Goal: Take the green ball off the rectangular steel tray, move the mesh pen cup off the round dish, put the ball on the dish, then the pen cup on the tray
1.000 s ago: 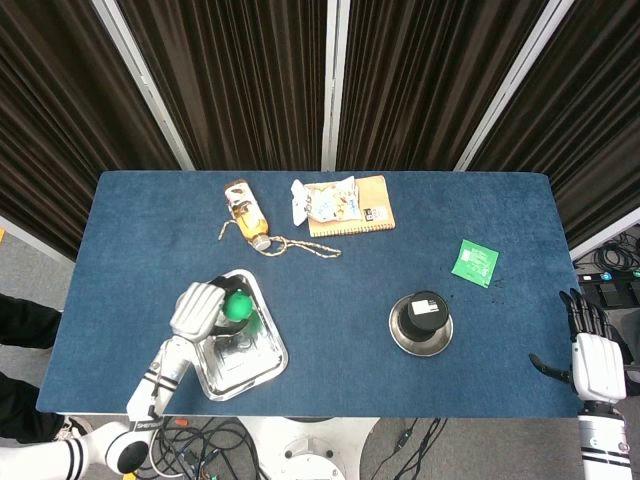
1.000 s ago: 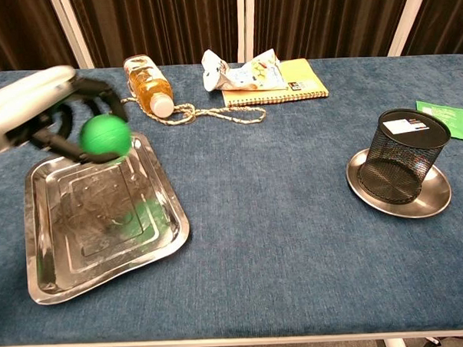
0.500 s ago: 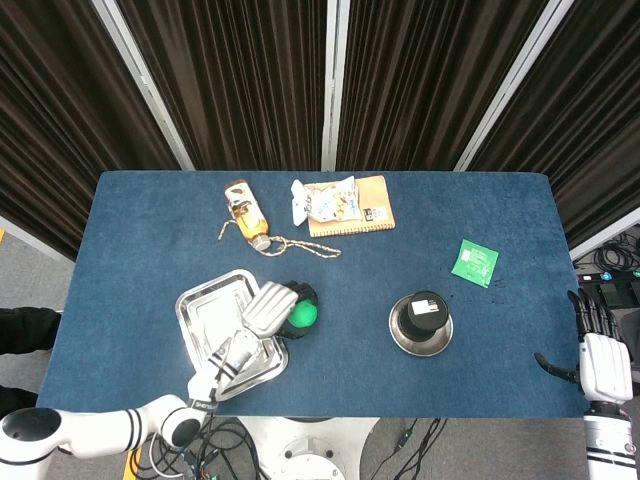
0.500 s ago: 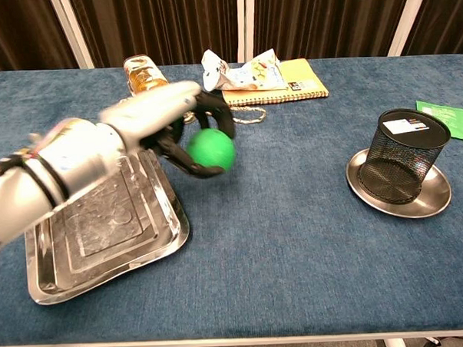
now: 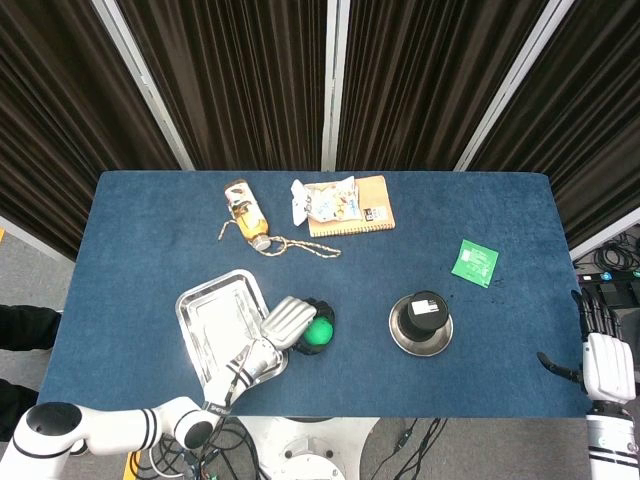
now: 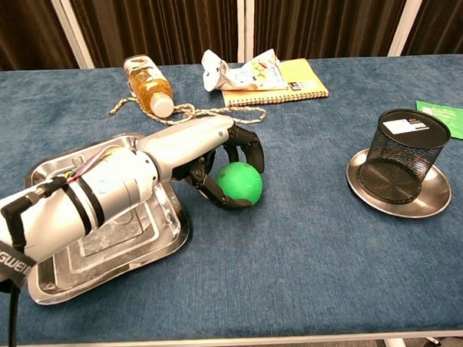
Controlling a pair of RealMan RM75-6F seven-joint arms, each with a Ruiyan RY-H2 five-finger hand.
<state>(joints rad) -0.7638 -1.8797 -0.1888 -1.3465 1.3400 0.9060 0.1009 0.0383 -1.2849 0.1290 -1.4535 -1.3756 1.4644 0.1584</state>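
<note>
My left hand (image 6: 208, 155) (image 5: 287, 322) holds the green ball (image 6: 240, 184) (image 5: 319, 333) low over the blue cloth, just right of the rectangular steel tray (image 6: 58, 262) (image 5: 205, 310). Dark fingers (image 6: 249, 146) curl around the ball; I cannot tell whether it touches the cloth. The tray holds nothing. The black mesh pen cup (image 6: 405, 156) (image 5: 424, 313) stands upside down on the round dish (image 6: 435, 201) (image 5: 403, 341) at the right. My right hand (image 5: 604, 362) hangs open beyond the table's right edge, seen only in the head view.
At the back lie an orange drink bottle (image 6: 147, 83) (image 5: 245, 211) with a rope (image 6: 213, 113), a crumpled snack bag (image 6: 238, 69) on a yellow notebook (image 6: 300, 82) (image 5: 372, 207), and a green packet (image 6: 448, 118) (image 5: 474, 262) at the far right.
My left hand has carried the ball off the tray, rightward and down to just above the cloth beside the tray's right edge. The right hand has barely moved.
</note>
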